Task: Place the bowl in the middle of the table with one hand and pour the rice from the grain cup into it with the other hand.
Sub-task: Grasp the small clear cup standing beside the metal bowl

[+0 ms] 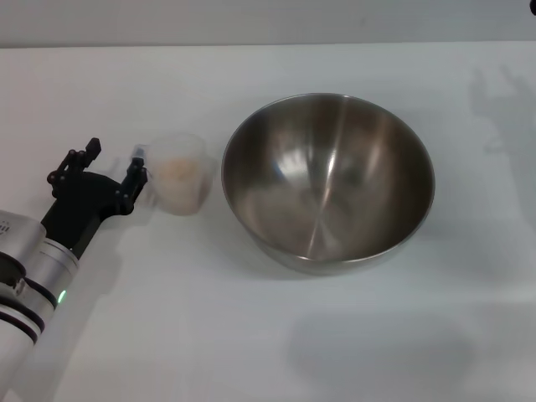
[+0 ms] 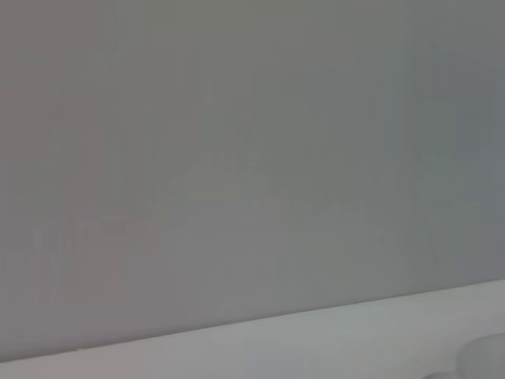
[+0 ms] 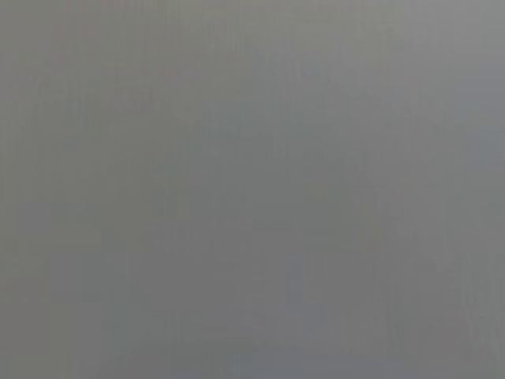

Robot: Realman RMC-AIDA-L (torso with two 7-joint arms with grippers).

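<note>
My left fingers (image 1: 113, 172): spread open, beside the grain cup (image 1: 177, 174) handle. Bowl (image 1: 328, 180) sits mid-bench. Advice: close squarely on the handle, lift level, keep the rice (image 1: 176, 172) in.

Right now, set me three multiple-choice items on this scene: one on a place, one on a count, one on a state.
1. Where does the grain cup stand relative to the bowl?
A. On the robot's left of it
B. Inside it
C. On the robot's right of it

2. How many robot arms show in the head view?
A. None
B. One
C. Two

3. What is in the bowl?
A. Rice
B. Water
C. Nothing

Answers:
1 A: the cup sits between the left end effector and the bowl.
2 B: only the left arm shows.
3 C: bare steel inside; the rice is in the cup.
</note>
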